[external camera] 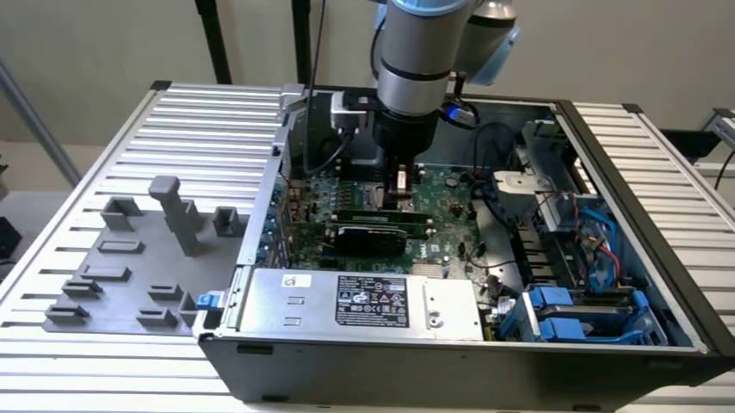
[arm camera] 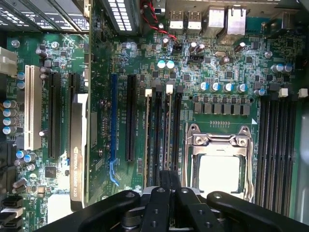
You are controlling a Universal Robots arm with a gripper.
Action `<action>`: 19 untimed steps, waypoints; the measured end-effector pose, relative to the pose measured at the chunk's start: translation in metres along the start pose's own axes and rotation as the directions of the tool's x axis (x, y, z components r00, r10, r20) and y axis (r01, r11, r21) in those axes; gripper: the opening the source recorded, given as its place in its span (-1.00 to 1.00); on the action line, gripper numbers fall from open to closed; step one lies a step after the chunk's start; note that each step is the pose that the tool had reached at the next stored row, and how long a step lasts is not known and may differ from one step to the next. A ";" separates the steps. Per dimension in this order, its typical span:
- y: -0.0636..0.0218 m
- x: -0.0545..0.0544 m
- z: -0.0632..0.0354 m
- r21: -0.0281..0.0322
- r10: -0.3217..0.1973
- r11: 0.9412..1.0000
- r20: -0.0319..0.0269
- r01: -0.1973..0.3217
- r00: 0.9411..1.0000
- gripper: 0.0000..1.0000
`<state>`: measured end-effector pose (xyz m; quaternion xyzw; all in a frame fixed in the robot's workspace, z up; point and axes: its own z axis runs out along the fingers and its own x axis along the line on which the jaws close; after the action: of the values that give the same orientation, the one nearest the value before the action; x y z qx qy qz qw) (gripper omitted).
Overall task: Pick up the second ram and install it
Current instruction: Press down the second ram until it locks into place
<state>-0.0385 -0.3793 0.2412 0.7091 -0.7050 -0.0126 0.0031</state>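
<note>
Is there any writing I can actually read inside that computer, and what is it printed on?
Only the expansion card reads clearly.
Power supply label: lines of print and marks, too small to read.
White sticker beside it: blurred.
Expansion card: white lettering along its edge, "NVIDIA QUADRO K420".
Motherboard: tiny white markings, unreadable.
Grey tray outside the case: no writing visible.

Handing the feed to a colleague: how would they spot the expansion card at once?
Look into the open computer case, at the green motherboard on its floor. Next to the silver power supply one board stands on edge in a slot: the expansion card. It alone wears a black cover; the long slots beside it are bare.
</note>
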 end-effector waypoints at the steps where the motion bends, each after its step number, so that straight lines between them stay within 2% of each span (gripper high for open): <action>1: 0.0002 0.000 0.0009 0.000 0.000 1.000 0.000 0.000 1.000 -0.79; 14: 0.0024 0.000 0.0153 0.000 0.000 1.000 0.000 0.000 1.000 -0.79; 17: 0.0024 0.000 0.0141 0.001 0.000 1.000 0.001 0.000 1.000 -0.79; 18: 0.0025 0.000 0.0103 0.001 0.000 1.000 0.002 0.000 1.000 -0.79; 19: 0.0026 0.000 0.0054 0.001 0.000 1.000 0.001 0.000 1.000 -0.79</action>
<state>-0.0413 -0.3791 0.2359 0.7091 -0.7050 -0.0127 0.0023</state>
